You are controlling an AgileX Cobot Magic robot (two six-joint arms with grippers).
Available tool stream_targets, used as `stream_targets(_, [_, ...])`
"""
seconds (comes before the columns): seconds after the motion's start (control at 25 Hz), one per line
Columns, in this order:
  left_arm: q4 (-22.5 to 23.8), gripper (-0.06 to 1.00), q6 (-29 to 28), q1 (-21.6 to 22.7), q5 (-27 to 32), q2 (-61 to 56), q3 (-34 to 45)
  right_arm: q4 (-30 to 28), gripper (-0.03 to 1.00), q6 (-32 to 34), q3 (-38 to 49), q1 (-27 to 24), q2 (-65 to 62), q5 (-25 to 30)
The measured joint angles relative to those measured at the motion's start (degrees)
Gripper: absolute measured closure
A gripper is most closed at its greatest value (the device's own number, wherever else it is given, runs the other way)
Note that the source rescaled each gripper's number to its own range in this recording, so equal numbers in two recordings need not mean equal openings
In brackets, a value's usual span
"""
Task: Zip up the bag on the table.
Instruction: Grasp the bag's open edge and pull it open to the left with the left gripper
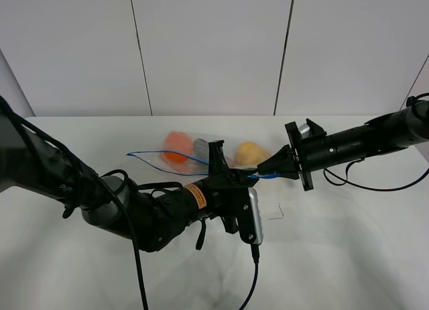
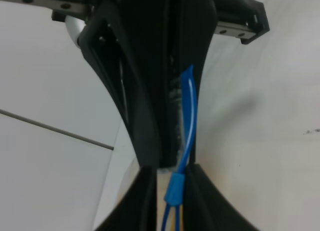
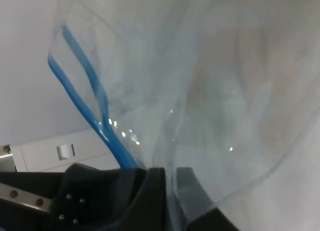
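Observation:
The clear bag [image 1: 191, 164] lies on the white table [image 1: 335, 249], with an orange, a purple-grey piece and a yellow fruit showing through it. Its blue zip strip [image 1: 161, 154] gapes open towards the left. My left gripper [image 1: 242, 177] has its jaws narrowed on the blue strip [image 2: 175, 188] near the bag's right end. My right gripper [image 1: 263, 170] faces it tip to tip, shut on the strip's end [image 2: 189, 106]. The right wrist view shows clear plastic [image 3: 215, 91] and the blue strip [image 3: 82, 98] running down into the shut right gripper [image 3: 170, 188].
A white panelled wall [image 1: 214, 48] rises behind the table's far edge. My left arm [image 1: 134, 209] lies across the table in front of the bag, its cable [image 1: 251, 283] trailing toward the front edge. A cable [image 1: 375, 186] hangs under the right arm.

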Motion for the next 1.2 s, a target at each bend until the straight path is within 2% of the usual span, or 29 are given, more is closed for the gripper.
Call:
stream_targets(0.32, [0.0,0.86,0.0,0.0,0.0,0.0,0.0,0.0,0.97,0.0,0.0,0.0,0.0,0.0])
stream_targets(0.48, [0.0,0.94,0.0,0.0,0.0,0.0,0.0,0.1,0.97,0.1,0.0,0.0,0.0,0.1])
stream_targets(0.88, [0.0,0.94,0.1,0.0,0.0,0.0,0.0,0.1,0.97,0.1,0.0,0.0,0.0,0.1])
stream_targets(1.2, [-3.6,0.94,5.6,-0.2,-1.5,0.0,0.5,0.9,0.97,0.1,-0.1,0.0,0.0,0.0])
